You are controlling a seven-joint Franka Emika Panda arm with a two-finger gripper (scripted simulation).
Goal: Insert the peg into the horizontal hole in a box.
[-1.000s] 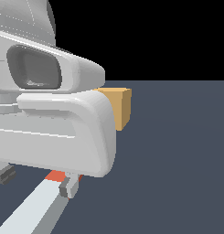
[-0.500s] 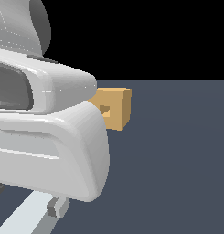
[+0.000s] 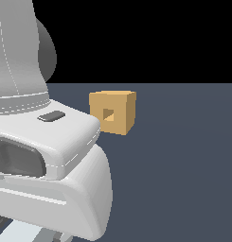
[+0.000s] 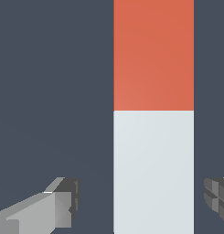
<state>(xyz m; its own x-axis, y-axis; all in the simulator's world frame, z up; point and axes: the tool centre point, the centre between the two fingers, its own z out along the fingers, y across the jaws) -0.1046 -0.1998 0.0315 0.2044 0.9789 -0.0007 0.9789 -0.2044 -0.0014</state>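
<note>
No writing or brand mark shows on anything.

Since the frame half a second back, the arm (image 3: 46,160) has swung so that the box (image 3: 113,112) stands mostly uncovered, and the finger seen by the peg then has nearly left the exterior view.

The arm's bulky white links fill the exterior view's left, reaching down toward 7 o'clock.

In the wrist view the gripper (image 4: 141,205) is spread apart, its fingers (image 4: 49,210) clear of the peg (image 4: 153,137) on either side, which lies on the floor (image 3: 183,165) between them.

The box sits on the floor at about 11 o'clock of centre, its hole (image 3: 108,114) facing the camera.
</note>
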